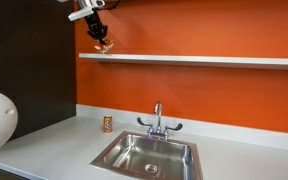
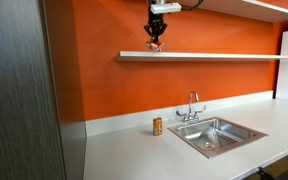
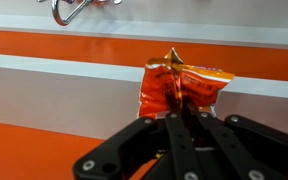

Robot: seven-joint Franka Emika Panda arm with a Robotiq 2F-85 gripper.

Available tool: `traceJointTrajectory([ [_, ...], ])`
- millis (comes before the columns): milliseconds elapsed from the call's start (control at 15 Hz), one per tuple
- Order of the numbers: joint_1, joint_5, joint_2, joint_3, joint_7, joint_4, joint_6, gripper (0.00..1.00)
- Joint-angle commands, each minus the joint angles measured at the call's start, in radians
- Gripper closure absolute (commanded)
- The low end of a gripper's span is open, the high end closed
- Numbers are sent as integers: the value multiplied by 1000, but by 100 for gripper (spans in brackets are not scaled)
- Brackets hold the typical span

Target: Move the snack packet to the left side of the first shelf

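The snack packet [image 3: 181, 89], a flat orange-red foil pouch with yellowish print and a crimped, crinkled edge, is pinched between the fingers of the hand [image 3: 184, 118], which is clenched on it. In both exterior views the packet [image 1: 103, 45] [image 2: 155, 44] hangs directly under the hand [image 1: 100, 38] [image 2: 156, 37], just above one end of the first shelf [image 1: 184, 59] [image 2: 204, 56], a long, thin, smooth white board. Whether the packet touches the board cannot be told. Judged step: placing, with the carry apparently complete. The next move calls for a short descent until the pouch rests on the shelf [image 3: 44, 100], then release. The light, springy foil may slide or tip. Far below the hand lie the matte white surface [image 2: 124, 150], a steel sink [image 2: 216, 134] with faucet [image 2: 192, 106], and a small upright can [image 2: 157, 126], against the orange wall [image 1: 204, 95].
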Motion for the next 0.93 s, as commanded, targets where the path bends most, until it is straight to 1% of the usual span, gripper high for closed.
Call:
traceJointTrajectory([
  [0, 18, -35, 100, -24, -18, 135, -31, 98],
  [467, 45, -38, 220, -68, -25, 287, -49, 98],
  [533, 29, -42, 229, -51, -22, 295, -50, 98],
  [600, 30, -44, 238, -54, -21, 304, -51, 98],
  [667, 32, -46, 249, -55, -16, 317, -58, 65],
  [733, 31, -47, 257, -55, -17, 327, -61, 64],
  [867, 32, -50, 269, -56, -14, 341, -70, 51],
])
